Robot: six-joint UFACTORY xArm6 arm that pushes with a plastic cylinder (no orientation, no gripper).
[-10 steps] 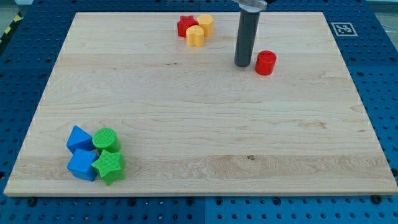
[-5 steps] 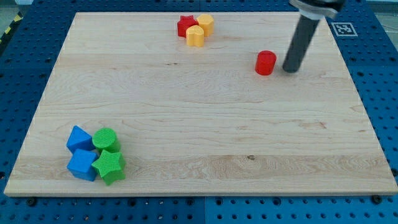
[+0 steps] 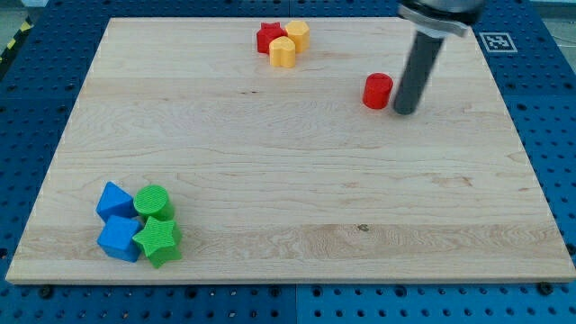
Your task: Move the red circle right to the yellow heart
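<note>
The red circle (image 3: 378, 91) sits on the wooden board in the upper right part of the view. My tip (image 3: 405, 111) rests on the board just to the circle's right, touching or nearly touching its side. The yellow heart (image 3: 283, 52) lies near the view's top, left of the red circle, packed against a red star (image 3: 268, 37) and a yellow hexagon block (image 3: 298, 34).
At the view's bottom left is a cluster of two blue blocks (image 3: 115, 200) (image 3: 120, 238), a green circle (image 3: 153, 201) and a green star (image 3: 159, 241). A printed marker tag (image 3: 496, 41) sits off the board's top right corner.
My tip went from the circle's left side around to its right side, then moved left against it. The red circle has shifted slightly left.
</note>
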